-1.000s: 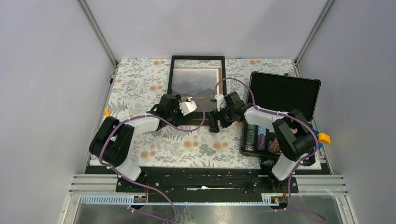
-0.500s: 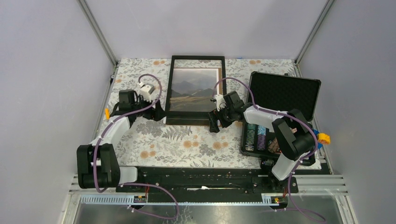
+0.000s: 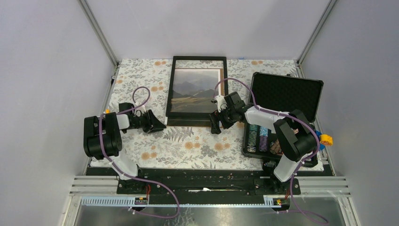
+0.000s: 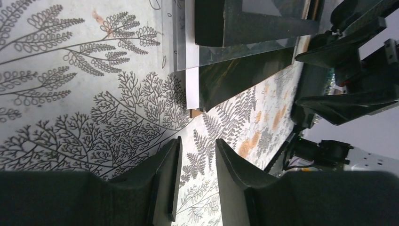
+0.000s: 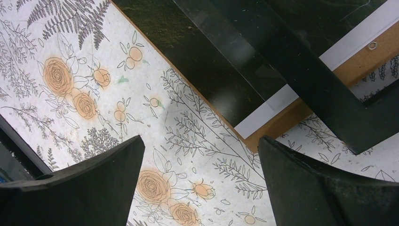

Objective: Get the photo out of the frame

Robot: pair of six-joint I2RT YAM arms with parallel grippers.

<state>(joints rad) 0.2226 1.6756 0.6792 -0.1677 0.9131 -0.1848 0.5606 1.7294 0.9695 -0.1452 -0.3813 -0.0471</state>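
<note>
both claws empty by the frame

left claw [image 3: 161,124] lies toward the surface's [image 3: 141,80] left edge, narrowly parted, holding nothing. the photo [image 3: 195,89] sits under the frame [image 3: 197,59] at far-middle, its near edge poking out. right claw [image 5: 201,140] gapes wide at the frame's near right corner.

Soft, even light and weak shadows throughout; the frame [image 5: 291,66] gleams dully, all views fairly sharp.

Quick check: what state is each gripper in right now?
Left gripper: open only narrowly, holding nothing.
Right gripper: wide open, holding nothing.
</note>
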